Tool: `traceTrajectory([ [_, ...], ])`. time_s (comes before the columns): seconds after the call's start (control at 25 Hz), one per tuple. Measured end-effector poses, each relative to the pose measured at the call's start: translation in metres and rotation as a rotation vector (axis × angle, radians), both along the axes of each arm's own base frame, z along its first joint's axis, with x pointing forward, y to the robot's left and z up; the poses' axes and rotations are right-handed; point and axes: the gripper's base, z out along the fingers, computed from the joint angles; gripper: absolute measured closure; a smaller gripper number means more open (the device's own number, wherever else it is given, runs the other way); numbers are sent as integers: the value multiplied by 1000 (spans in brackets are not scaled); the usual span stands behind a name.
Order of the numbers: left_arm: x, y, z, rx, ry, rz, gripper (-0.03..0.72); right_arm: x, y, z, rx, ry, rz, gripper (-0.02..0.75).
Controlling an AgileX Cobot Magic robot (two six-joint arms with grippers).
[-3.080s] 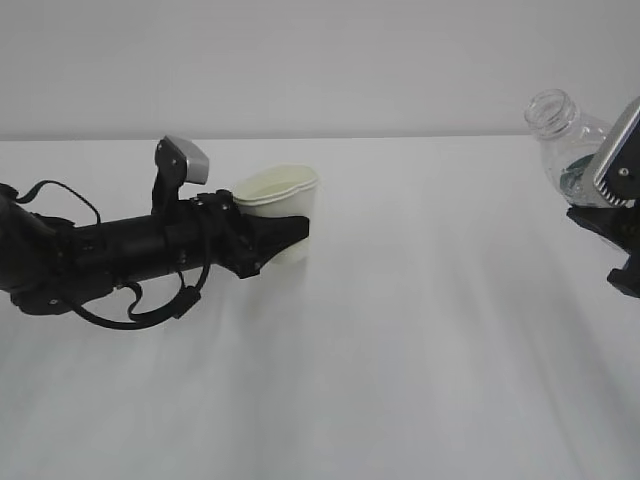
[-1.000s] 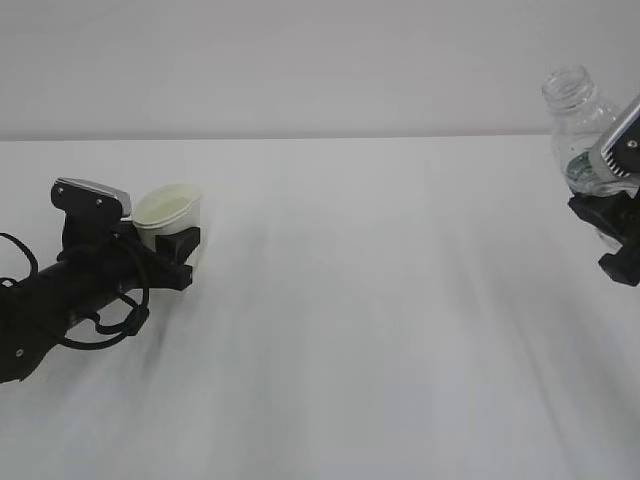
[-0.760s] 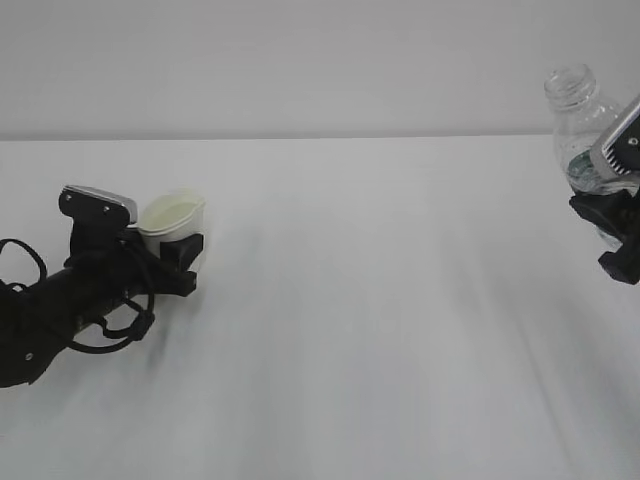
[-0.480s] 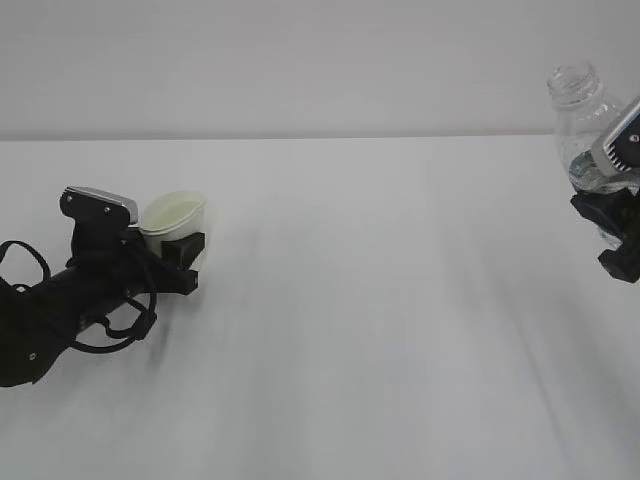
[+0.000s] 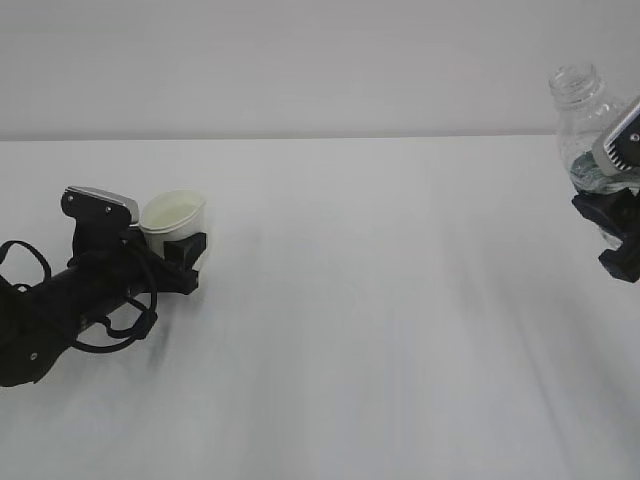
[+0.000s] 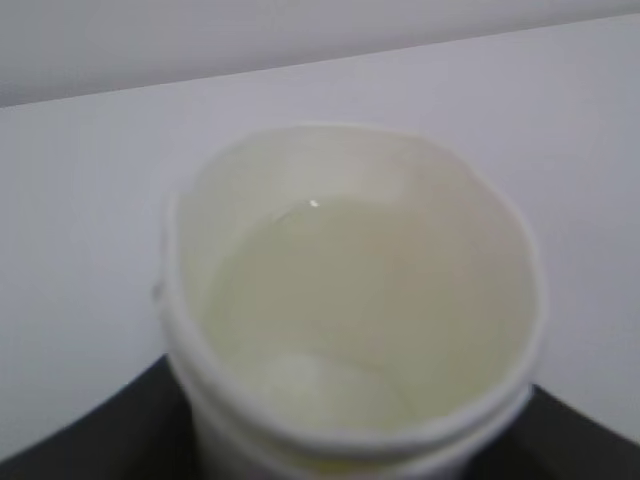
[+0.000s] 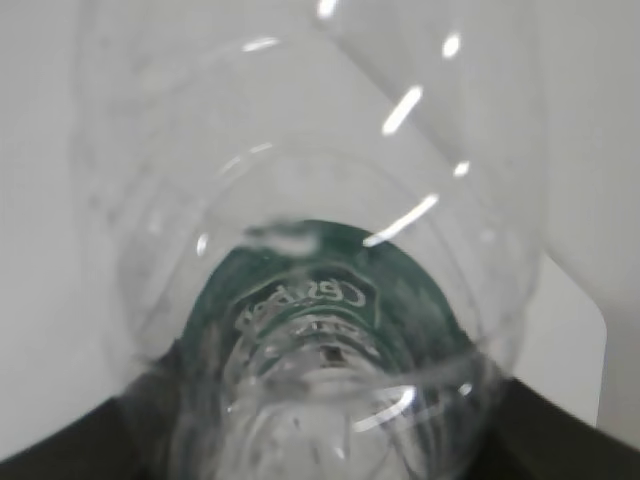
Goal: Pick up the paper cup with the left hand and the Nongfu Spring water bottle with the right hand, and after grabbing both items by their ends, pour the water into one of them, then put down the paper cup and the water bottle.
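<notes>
Desk [image 5: 380,330] wide, white. Left pincer [image 5: 185,252] low at far left, clamped on paper cup [image 5: 175,216], water inside; jaws seem to be easing. Risk: cup tipping and spilling if released while off the desk. Right pincer [image 5: 610,225] at right edge, gripping C'estbon water bottle [image 5: 580,125] upright, aloft. Versus 3 s ago: cup further left, lower; bottle righted from tilt.

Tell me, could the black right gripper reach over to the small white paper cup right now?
Probably not. The right gripper is full with the clear plastic bottle, and the cup sits far across the table inside the left gripper.
</notes>
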Motion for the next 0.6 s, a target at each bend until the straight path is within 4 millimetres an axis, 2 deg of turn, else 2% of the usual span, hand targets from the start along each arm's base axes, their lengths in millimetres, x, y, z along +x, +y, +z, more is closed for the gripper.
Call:
traceTrajectory([
  [0.36,0,0,-1,1,2,0,92,0,0,0,-4,0,2,328],
  [0.6,-3,1,-2,3,11,0,25,0,0,0,-5,-1,3,328],
])
